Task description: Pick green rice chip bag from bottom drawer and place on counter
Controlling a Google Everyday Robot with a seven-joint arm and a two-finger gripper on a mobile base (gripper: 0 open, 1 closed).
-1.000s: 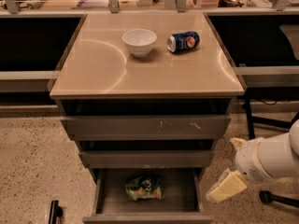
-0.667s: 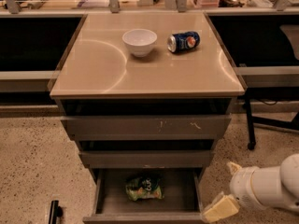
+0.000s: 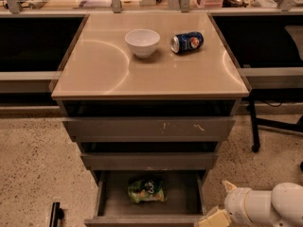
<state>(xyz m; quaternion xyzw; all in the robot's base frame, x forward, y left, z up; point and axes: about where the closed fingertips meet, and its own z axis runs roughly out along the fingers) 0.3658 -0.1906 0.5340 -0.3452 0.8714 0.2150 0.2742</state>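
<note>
The green rice chip bag (image 3: 146,190) lies flat inside the open bottom drawer (image 3: 149,219), near its middle. The beige counter (image 3: 94,74) tops the cabinet above it. My gripper (image 3: 214,218) is at the bottom edge of the camera view, just right of the drawer's front right corner, on a white arm (image 3: 265,206) coming in from the right. It is apart from the bag and holds nothing that shows.
A white bowl (image 3: 142,42) and a blue soda can (image 3: 187,41) lying on its side sit at the back of the counter. Two shallower drawers (image 3: 149,128) are above the bottom one. A chair leg with a caster (image 3: 254,136) stands right of the cabinet.
My arm and gripper have dropped lower and slightly left, toward the bottom edge of the view by the drawer's front right corner. The bag, bowl and can have not moved.
</note>
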